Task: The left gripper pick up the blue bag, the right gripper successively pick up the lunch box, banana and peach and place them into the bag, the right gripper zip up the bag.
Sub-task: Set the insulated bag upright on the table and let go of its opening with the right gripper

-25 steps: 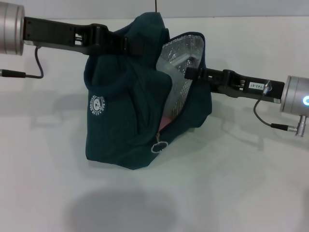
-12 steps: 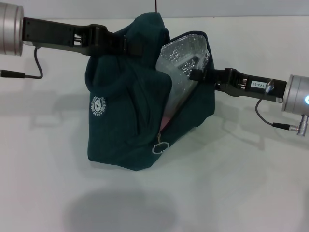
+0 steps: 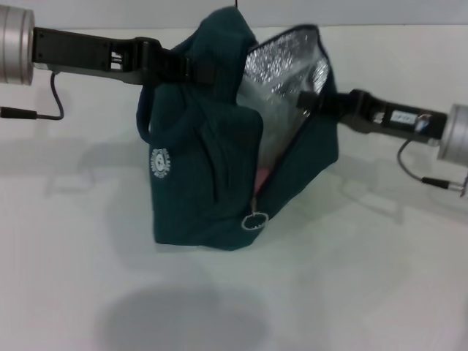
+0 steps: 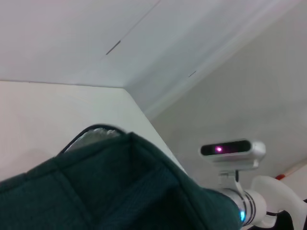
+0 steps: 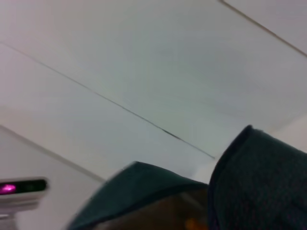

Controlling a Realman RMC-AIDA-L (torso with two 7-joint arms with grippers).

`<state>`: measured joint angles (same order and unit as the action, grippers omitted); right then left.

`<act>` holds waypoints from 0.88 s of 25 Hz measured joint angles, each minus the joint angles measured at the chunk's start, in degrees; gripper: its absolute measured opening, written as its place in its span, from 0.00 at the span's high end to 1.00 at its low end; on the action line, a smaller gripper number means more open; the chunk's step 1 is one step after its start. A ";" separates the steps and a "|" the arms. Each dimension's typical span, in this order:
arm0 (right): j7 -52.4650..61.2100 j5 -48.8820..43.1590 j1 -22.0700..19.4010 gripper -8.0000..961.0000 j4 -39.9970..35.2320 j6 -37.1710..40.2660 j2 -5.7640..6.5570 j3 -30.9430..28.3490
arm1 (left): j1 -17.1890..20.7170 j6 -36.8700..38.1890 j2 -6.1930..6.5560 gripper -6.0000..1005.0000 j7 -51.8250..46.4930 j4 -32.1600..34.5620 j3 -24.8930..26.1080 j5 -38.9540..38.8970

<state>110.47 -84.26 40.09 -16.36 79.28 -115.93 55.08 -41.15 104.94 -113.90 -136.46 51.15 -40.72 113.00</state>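
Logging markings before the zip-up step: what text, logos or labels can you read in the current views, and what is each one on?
White round logo on the blue bag: ring of lettering around a figure, too small to read.
Small white label on the right gripper's forearm: dark print, too blurred to read.
Left gripper at the bag's top: no markings visible.
Wrist views: no text in sight.

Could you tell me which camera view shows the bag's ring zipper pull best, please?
The head view: the ring zipper pull hangs in plain sight low on the blue bag, at the bottom of its open mouth. Both wrist views show only teal fabric against the ceiling, not the pull.
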 joint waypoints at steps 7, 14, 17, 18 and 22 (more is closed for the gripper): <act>0.30 2.91 -6.91 0.87 -13.86 8.30 0.36 -0.03 | 0.18 -0.28 -0.50 0.96 0.00 -1.37 0.21 -2.42; -0.05 3.42 -11.72 0.90 -23.90 15.85 0.53 0.24 | -0.18 -3.56 -2.67 0.96 1.24 -5.68 -0.02 -2.97; -1.43 2.86 -12.20 0.92 -24.07 16.56 0.53 0.52 | -0.45 -4.60 -3.69 0.96 3.04 -9.09 -0.04 -2.78; -2.00 2.59 -12.26 0.92 -23.58 16.45 0.55 0.56 | -0.47 -4.68 -3.81 0.96 3.39 -9.67 -0.13 -2.76; -3.20 1.35 -12.35 0.92 -22.10 15.63 0.58 0.56 | -0.17 -4.91 -4.31 0.96 4.88 -11.34 -0.57 -2.64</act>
<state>107.26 -82.91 27.75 -38.46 94.92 -115.35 55.64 -41.32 100.03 -118.21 -131.57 39.80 -41.29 110.36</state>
